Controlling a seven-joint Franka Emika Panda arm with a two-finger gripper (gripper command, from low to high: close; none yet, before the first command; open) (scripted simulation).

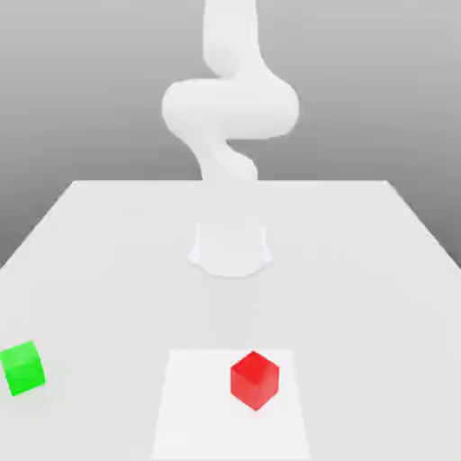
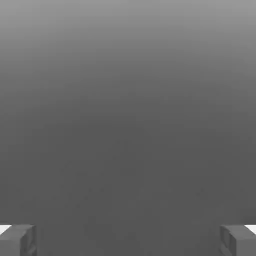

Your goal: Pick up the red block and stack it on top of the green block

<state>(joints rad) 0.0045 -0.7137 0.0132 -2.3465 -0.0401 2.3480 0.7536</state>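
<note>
So the gripper (image 2: 128, 241) is spread wide with nothing in it, and the red block (image 1: 255, 381) sits on the white patch (image 1: 199, 407), green one (image 1: 22, 368) well apart. I'd square up to the red block's turned faces before lowering.

The pale table (image 1: 360, 270) bears a green block (image 1: 22, 368), white patch (image 1: 198, 405) and red block (image 1: 255, 381).

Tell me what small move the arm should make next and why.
Probably move the open tool toward the red cube-shaped block, keeping it open: nothing is between its fingers, and the block sits on the white square, apart from the green cube-shaped block.
</note>
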